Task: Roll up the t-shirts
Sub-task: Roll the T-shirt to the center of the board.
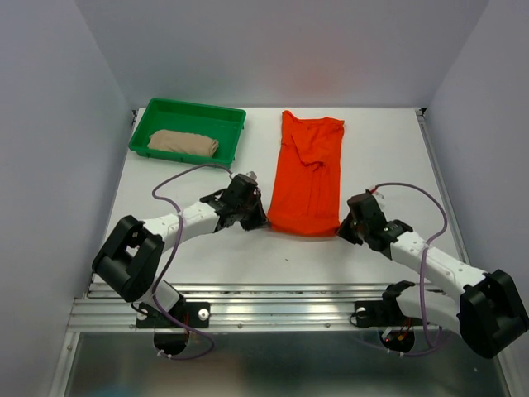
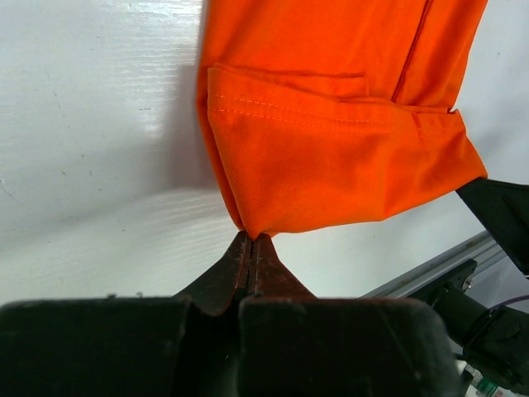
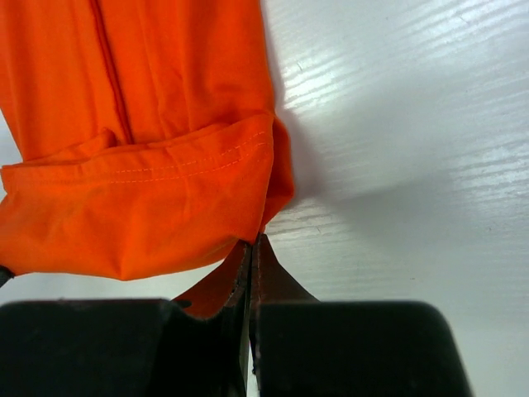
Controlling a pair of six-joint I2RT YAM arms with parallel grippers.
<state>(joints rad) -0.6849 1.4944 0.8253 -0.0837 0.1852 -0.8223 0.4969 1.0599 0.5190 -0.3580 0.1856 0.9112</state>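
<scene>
The orange-red t-shirt lies folded into a long narrow strip on the white table, its near end turned over once. My left gripper is shut on the near left corner of that fold. My right gripper is shut on the near right corner. Both corners are raised a little off the table. The beige-tan t-shirt lies rolled up inside the green tray at the back left.
The green tray stands at the table's back left corner. Grey walls close in the table on the left, back and right. An aluminium rail runs along the near edge by the arm bases.
</scene>
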